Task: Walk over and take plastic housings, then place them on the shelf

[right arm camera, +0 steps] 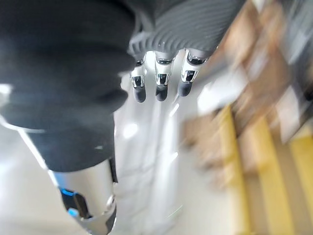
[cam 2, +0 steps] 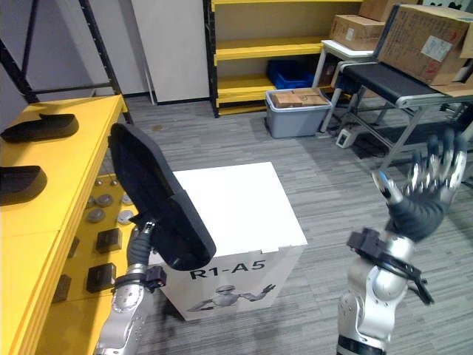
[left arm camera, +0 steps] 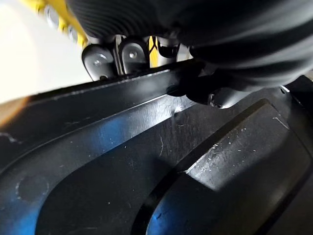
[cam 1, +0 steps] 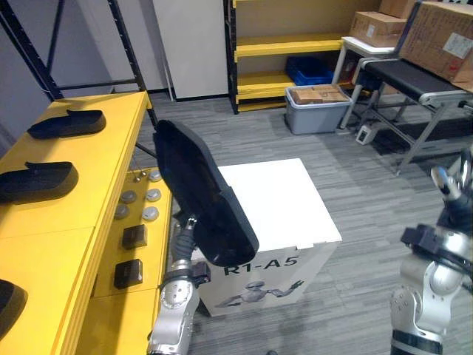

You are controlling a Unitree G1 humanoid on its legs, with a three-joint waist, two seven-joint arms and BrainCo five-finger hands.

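Left hand (left arm camera: 100,58) is clamped on the rim of one black plastic housing (cam 1: 199,192), with its fingertips past the edge. The housing rises tilted above the hand, beside the white box (cam 1: 284,203). Right hand (cam 2: 427,185) is raised well apart with its fingers spread wide, holding nothing. Three more lie on the yellow shelf (cam 1: 111,140): rear housing (cam 1: 66,122), middle housing (cam 1: 37,181) and near housing (cam 1: 9,307). Held unit: long, matte, rounded ends, scratched recessed inner face.
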